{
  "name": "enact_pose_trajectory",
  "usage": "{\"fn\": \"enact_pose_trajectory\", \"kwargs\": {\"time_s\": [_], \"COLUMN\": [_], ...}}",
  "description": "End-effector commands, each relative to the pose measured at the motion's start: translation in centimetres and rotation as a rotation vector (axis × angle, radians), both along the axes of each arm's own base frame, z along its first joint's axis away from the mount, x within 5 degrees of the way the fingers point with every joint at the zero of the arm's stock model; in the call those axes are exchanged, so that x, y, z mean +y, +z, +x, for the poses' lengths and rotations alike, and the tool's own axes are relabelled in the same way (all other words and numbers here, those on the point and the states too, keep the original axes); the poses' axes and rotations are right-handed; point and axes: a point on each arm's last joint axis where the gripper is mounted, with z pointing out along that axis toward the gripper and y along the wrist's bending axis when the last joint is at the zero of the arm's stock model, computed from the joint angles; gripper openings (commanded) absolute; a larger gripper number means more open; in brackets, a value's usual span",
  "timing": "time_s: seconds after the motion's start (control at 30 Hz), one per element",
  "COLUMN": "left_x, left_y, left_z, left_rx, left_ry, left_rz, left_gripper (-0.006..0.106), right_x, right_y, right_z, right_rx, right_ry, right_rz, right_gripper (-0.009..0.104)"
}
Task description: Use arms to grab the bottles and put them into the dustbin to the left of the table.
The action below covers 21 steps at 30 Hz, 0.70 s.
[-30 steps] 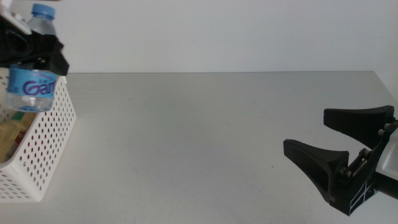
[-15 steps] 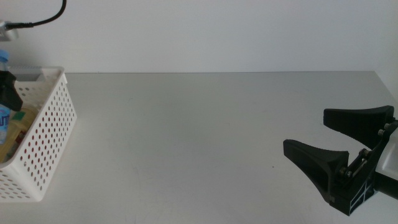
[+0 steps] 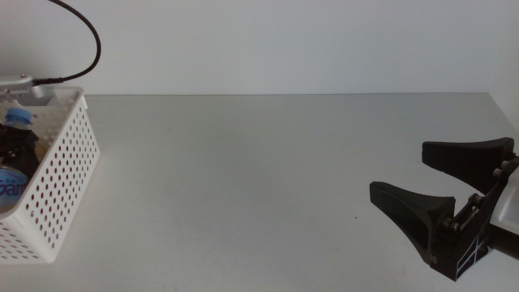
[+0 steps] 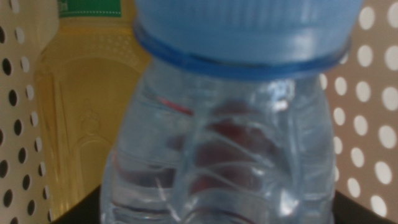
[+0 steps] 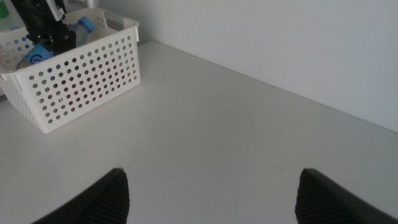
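My left gripper [image 3: 16, 150] is down inside the white perforated dustbin [image 3: 71, 154] at the table's left end, shut on the clear blue-capped water bottle [image 3: 18, 118]. In the left wrist view the water bottle [image 4: 217, 124] fills the picture between my jaws. The pale-yellow tea bottle [image 4: 81, 112] lies in the dustbin [image 4: 367, 93] behind it. A red blur shows through the water bottle; I cannot tell whether it is the can. My right gripper [image 3: 400, 170] is open and empty at the table's right front. The right wrist view shows the dustbin [image 5: 87, 74] and the left gripper [image 5: 46, 31].
The light grey table [image 3: 259, 178] stretches between the dustbin and my right gripper. A thick black cable [image 3: 89, 45] arcs above the dustbin's far rim. A pale wall stands behind the table.
My left gripper has carried the water bottle from above the dustbin's rim down into the dustbin. The right arm has not moved.
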Motion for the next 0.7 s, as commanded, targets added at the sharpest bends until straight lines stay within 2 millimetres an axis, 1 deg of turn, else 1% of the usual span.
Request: {"fn": "enact_pose_trajectory", "kwargs": {"time_s": [0.0, 0.03, 0.07, 0.13, 0.2, 0.23, 0.27, 0.33, 0.47, 0.53, 0.6, 0.67], "left_x": [0.0, 0.0, 0.0, 0.0, 0.0, 0.0, 0.0, -0.1, -0.6, -1.4, -2.8, -4.1], "left_y": [3.1, 2.9, 2.9, 2.8, 2.8, 2.9, 3.2, 3.8, 5.7, 6.9, 8.2, 9.6], "left_z": [0.0, 0.1, 0.1, 0.1, 0.1, 0.1, 0.1, 0.1, -0.6, -1.1, -1.5, -1.8], "left_rx": [-0.102, -0.099, -0.099, -0.098, -0.096, -0.101, -0.114, -0.133, -0.187, -0.205, -0.234, -0.285], "left_ry": [0.007, 0.006, 0.003, -0.013, -0.014, -0.017, -0.022, -0.018, 0.003, -0.013, -0.042, -0.028], "left_rz": [0.028, 0.027, 0.028, 0.03, 0.034, 0.041, 0.047, 0.037, 0.018, 0.01, 0.009, 0.017], "left_gripper": [0.017, 0.022, 0.029, 0.047, 0.067, 0.085, 0.094, 0.094, 0.094, 0.094, 0.094, 0.094], "right_x": [0.1, 0.1, 0.1, 0.1, 0.1, 0.1, 0.1, 0.1, 0.1, 0.1, 0.1, 0.1], "right_y": [1.7, 1.7, 1.7, 1.7, 1.7, 1.7, 1.7, 1.7, 1.7, 1.7, 1.7, 1.7], "right_z": [0.1, 0.1, 0.1, 0.1, 0.1, 0.1, 0.1, 0.1, 0.1, 0.1, 0.1, 0.1], "right_rx": [-0.097, -0.097, -0.097, -0.097, -0.097, -0.097, -0.097, -0.097, -0.097, -0.097, -0.097, -0.097], "right_ry": [0.002, 0.002, 0.002, 0.002, 0.002, 0.002, 0.002, 0.002, 0.002, 0.002, 0.002, 0.002], "right_rz": [0.047, 0.047, 0.047, 0.047, 0.047, 0.047, 0.047, 0.047, 0.047, 0.047, 0.047, 0.047], "right_gripper": [0.075, 0.075, 0.075, 0.075, 0.075, 0.075, 0.075, 0.075, 0.075, 0.075, 0.075, 0.075]}}
